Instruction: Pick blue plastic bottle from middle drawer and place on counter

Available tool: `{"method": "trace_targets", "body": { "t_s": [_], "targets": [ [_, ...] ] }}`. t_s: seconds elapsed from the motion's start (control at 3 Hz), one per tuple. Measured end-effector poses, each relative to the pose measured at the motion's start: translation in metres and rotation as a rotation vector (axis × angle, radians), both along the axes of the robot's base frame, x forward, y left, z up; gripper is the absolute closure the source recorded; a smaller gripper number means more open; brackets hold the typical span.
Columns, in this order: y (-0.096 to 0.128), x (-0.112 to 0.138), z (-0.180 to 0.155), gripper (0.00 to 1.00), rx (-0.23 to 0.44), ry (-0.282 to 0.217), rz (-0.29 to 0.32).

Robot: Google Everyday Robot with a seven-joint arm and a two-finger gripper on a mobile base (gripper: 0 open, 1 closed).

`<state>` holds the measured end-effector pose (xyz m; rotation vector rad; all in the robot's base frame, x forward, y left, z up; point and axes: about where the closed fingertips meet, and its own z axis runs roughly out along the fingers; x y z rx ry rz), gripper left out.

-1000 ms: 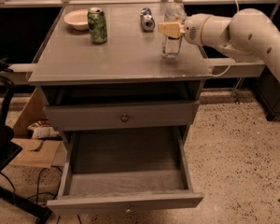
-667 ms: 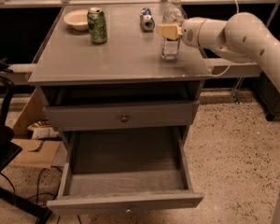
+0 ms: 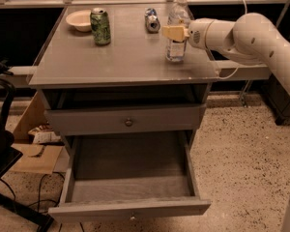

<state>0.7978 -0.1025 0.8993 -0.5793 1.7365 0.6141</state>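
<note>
The blue plastic bottle (image 3: 176, 45), clear with a white cap, stands upright on the counter (image 3: 121, 57) near its right edge. My gripper (image 3: 175, 33) reaches in from the right at the bottle's mid height. Its pale fingers (image 3: 173, 32) are opening around the bottle. The base of the bottle appears to rest on the counter top. The middle drawer (image 3: 130, 161) below is pulled open, and its grey floor is bare.
A green can (image 3: 100, 26) and a pale bowl (image 3: 79, 19) stand at the counter's back left. A small blue-silver can (image 3: 152, 20) lies at the back centre. A closed drawer front with a round knob (image 3: 129, 122) sits above the open drawer. Cardboard (image 3: 36, 156) and a black frame (image 3: 2, 149) are on the floor at left.
The arm and bottle have shifted very slightly left. The bottle stays upright at the counter's right side with the gripper around it.
</note>
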Motion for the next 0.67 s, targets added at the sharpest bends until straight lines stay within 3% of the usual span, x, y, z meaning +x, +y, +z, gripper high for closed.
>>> {"method": "trace_targets", "body": {
  "t_s": [0.67],
  "targets": [
    [0.0, 0.0, 0.0, 0.05, 0.0, 0.0, 0.0]
  ]
}}
